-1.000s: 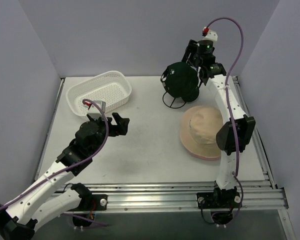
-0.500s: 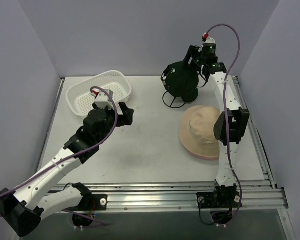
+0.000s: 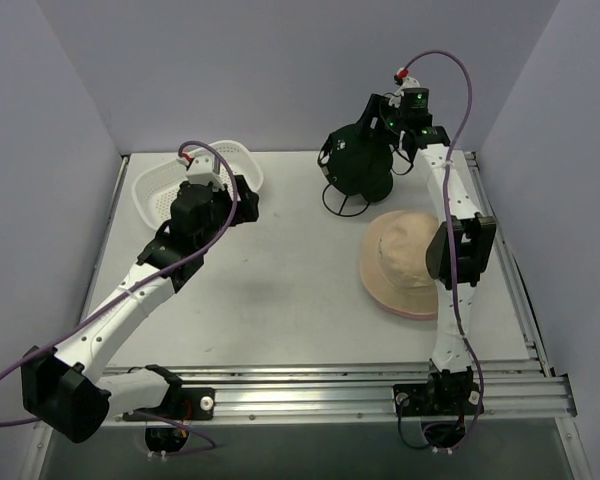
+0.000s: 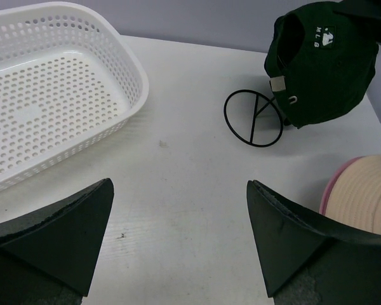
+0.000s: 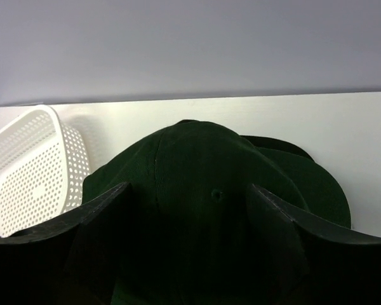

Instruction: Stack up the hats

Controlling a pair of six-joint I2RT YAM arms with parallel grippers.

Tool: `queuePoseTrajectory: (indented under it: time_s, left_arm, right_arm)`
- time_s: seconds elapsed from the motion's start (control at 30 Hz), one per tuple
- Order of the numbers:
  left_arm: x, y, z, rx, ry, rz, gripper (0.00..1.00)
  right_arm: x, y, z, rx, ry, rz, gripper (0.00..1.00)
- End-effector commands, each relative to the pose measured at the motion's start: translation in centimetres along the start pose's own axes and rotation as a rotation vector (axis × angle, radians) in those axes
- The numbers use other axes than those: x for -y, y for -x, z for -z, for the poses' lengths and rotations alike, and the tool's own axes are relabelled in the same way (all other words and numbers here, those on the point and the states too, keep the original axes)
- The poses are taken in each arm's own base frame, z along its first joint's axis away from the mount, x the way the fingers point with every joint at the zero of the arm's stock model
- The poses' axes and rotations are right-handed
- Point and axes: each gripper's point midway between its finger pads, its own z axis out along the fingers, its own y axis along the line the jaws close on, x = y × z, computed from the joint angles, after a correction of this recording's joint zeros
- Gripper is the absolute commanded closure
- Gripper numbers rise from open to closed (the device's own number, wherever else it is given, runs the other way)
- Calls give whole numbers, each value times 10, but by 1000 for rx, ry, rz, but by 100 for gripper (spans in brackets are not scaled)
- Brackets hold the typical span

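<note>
dark green cap [image 3: 358,165] perching on a wire stand [image 3: 342,203] at the table's [image 3: 280,290] far right

the right gripper [image 5: 189,190] is straddling its crown, one finger on either side; clenched or loose, i cannot tell. nearer, the tan bucket hat [image 3: 405,255] is lying over the pink bucket hat [image 3: 408,313], only a pink rim showing. the left gripper [image 4: 179,184] is hovering spread wide, grasping nothing, beside the white basket [image 4: 136,95].

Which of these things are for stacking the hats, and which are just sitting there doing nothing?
For the job:
- dark green cap, by the right arm
- tan bucket hat
- pink hat, peeking out under the tan one

Just lying about:
- white basket, with nothing in it
- black wire stand by the cap
</note>
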Motion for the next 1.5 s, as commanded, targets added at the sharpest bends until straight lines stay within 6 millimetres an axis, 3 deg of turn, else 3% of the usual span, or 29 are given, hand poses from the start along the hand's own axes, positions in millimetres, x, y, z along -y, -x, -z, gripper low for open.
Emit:
queuePoseTrajectory:
  time_s: [0.0,0.33,0.5,0.6,0.63,0.73,0.83,0.9,0.97,1.1,1.47]
  left_arm:
    - [8,28,-6,58,-54,33,5]
    - [6,29,-16,40,-64,28,3]
    - [5,17,-26,-43,-98,11,2]
    - [2,13,-29,-66,-98,12,2]
    - [-1,12,-30,-71,-93,11,2]
    - [-7,8,-34,-84,-70,1,1]
    - [-13,3,-39,-109,-41,-14,0]
    - [-18,0,-41,-116,-19,-23,5]
    - [-18,-4,-43,-128,-23,-28,7]
    - [-18,-13,-45,-143,-43,-47,8]
    - [-31,-48,-38,-203,-32,-67,13]
  right_arm:
    - [-21,-22,-6,-68,95,14,34]
    - [-68,-61,-4,-114,145,12,34]
    - [-102,-83,4,-135,182,40,34]
    - [-112,-92,10,-141,192,41,34]
    - [-119,-103,11,-156,198,49,34]
    - [-134,-108,19,-149,213,48,34]
    - [-142,-118,29,-152,212,50,34]
    - [-145,-131,37,-172,216,38,35]
    - [-157,-128,46,-141,234,47,35]
    - [-168,-157,58,-176,258,51,35]
    - [-188,-171,93,-142,296,36,35]
